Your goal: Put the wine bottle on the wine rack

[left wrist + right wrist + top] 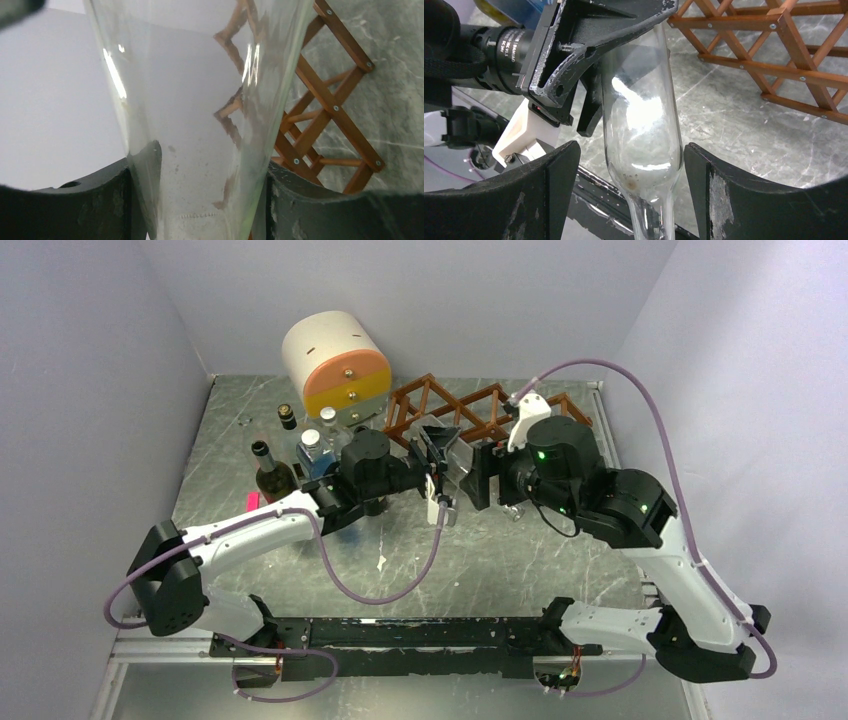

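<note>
A clear glass wine bottle (446, 488) is held in the air in front of the reddish-brown lattice wine rack (470, 410), neck pointing toward the near edge. My left gripper (432, 462) is shut on the bottle's body (200, 100), both fingers (75, 210) pressed against the glass. My right gripper (478, 478) is open and straddles the bottle's shoulder (641, 115); its fingers (724, 200) stand on each side with small gaps. The rack shows behind the bottle in the left wrist view (330, 107) and at the upper right in the right wrist view (784, 50).
A round cream-and-orange drawer unit (335, 365) stands at the back left. Dark bottles (270, 475) and small clear bottles (312, 445) stand left of the left arm. A black rail (420, 635) runs along the near edge. Grey walls enclose the table.
</note>
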